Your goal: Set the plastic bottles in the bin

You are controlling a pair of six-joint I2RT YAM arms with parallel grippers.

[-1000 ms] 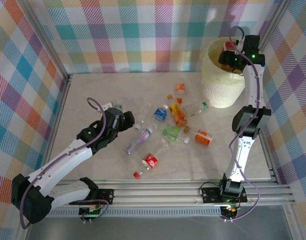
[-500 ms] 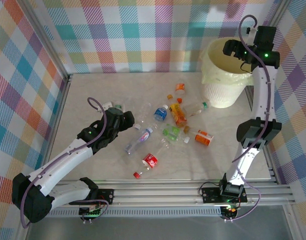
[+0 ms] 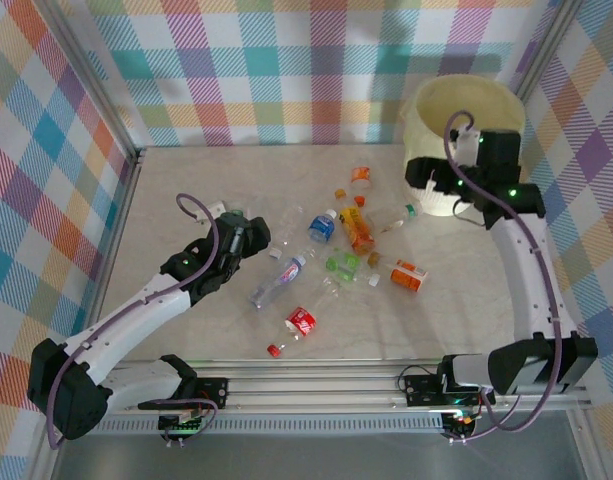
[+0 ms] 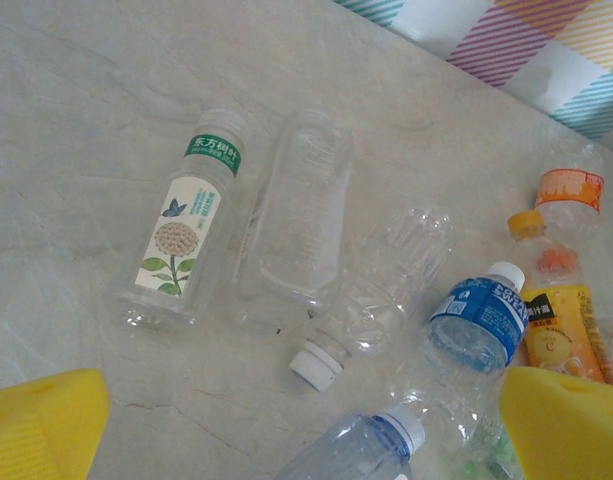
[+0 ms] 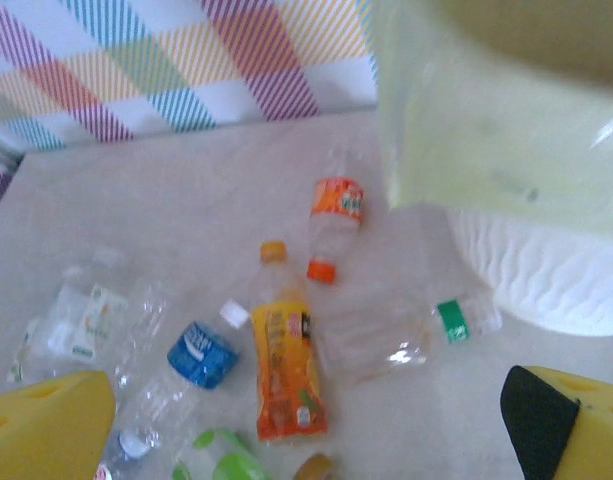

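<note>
While plastic bottles (image 3: 356, 228) litter the table (image 3: 186, 185), L gripper (image 3: 251, 236) and R gripper (image 3: 422, 175) gape empty, R beside the bin (image 3: 431, 130).

A clear bottle (image 4: 191, 235), lying toward the left edge of the table (image 4: 86, 80), bore a green band reading 东方树叶. Lettering on the blue-labelled bottle (image 4: 476, 325) and the orange bottle (image 4: 556, 345) was too blurred to read.

White arm links (image 3: 136, 310), black joints (image 3: 201, 265), mauve cables (image 3: 191, 198), green lights (image 3: 510, 191), yellow claw fingers (image 4: 46, 420).
</note>
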